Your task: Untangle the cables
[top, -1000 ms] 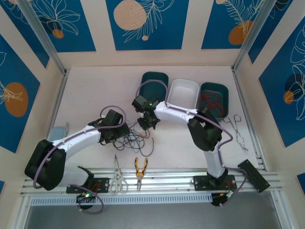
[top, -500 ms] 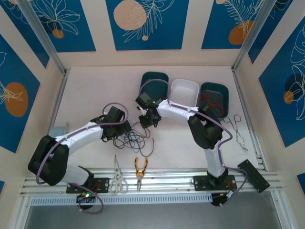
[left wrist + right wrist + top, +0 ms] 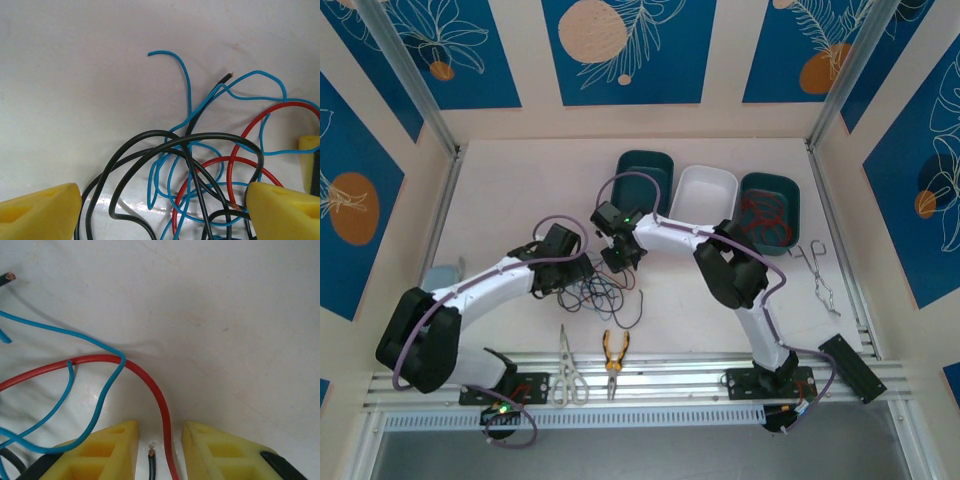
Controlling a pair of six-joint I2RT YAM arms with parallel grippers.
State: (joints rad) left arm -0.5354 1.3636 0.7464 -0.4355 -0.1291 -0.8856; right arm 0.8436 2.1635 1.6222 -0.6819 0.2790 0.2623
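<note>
Cables (image 3: 190, 170): thin red, blue and black wires, crossed in one loose knot with several free ends showing; judged largely unsorted, separation mostly left to do. Left gripper (image 3: 162, 212), jaws wide, straddles the tangle, which lies between and just ahead of them. Right gripper (image 3: 160, 445), jaws narrowly parted, has a red strand running between them, not visibly clamped.

Overhead we log the left arm (image 3: 480, 285) stretched from lower left toward frame centre, with the left gripper (image 3: 585, 277) pointing right. The right arm (image 3: 740, 270) runs up from lower right, bends, and reaches left, with the right gripper (image 3: 621, 260) pointing down. The two grippers sit close together. In the wrist views, the left gripper (image 3: 160, 210) is spread wide, yellow fingers (image 3: 40, 212) at the bottom corners. The right gripper (image 3: 160, 452) is parted narrowly.
</note>
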